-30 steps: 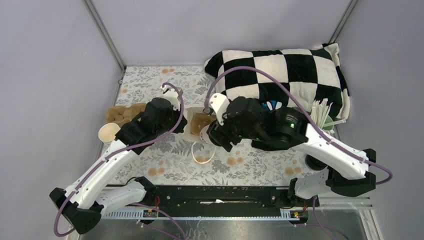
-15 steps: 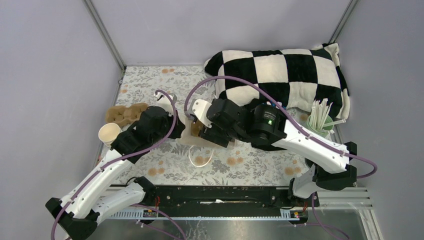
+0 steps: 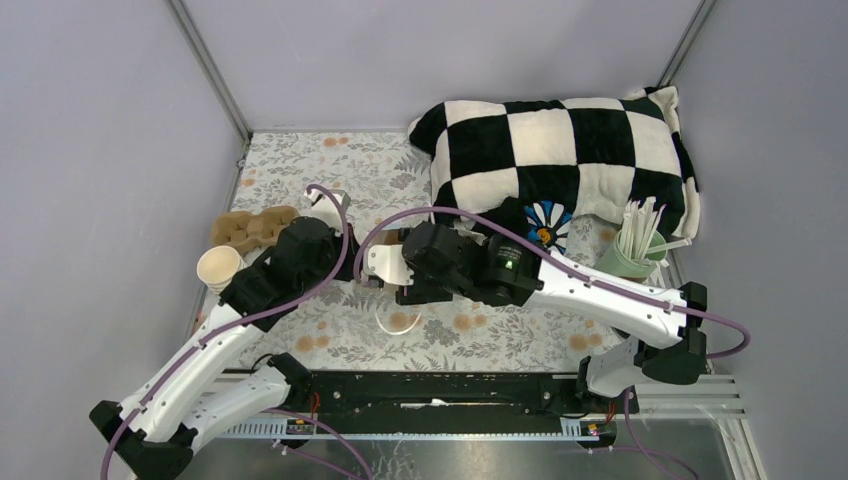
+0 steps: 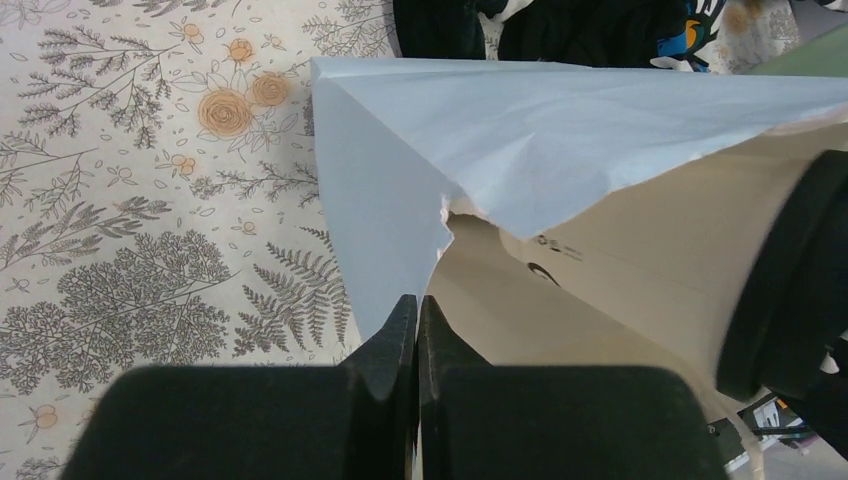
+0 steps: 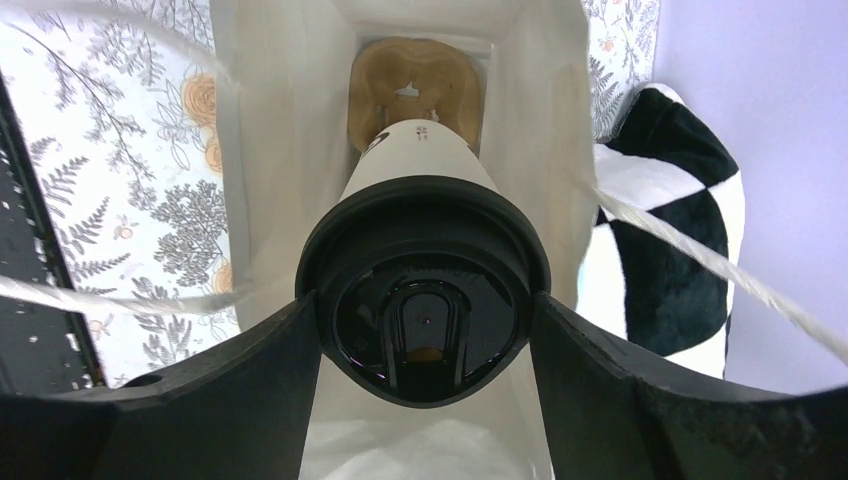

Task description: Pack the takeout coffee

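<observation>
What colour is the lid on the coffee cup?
The lid is black; the right wrist view shows it best.

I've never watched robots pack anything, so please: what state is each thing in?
paper bag: mouth open, one edge pinched
coffee cup: lid on, partway inside the bag
left gripper: shut on the bag's edge
right gripper: gripping the coffee cup at its lid
straw cup: upright, straws in it
cup carrier: deep inside the bag

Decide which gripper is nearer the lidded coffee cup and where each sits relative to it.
Right. The right gripper grips the coffee cup at its black lid, one finger on each side. The left gripper is beside the cup, shut on the white paper bag's edge.
</observation>
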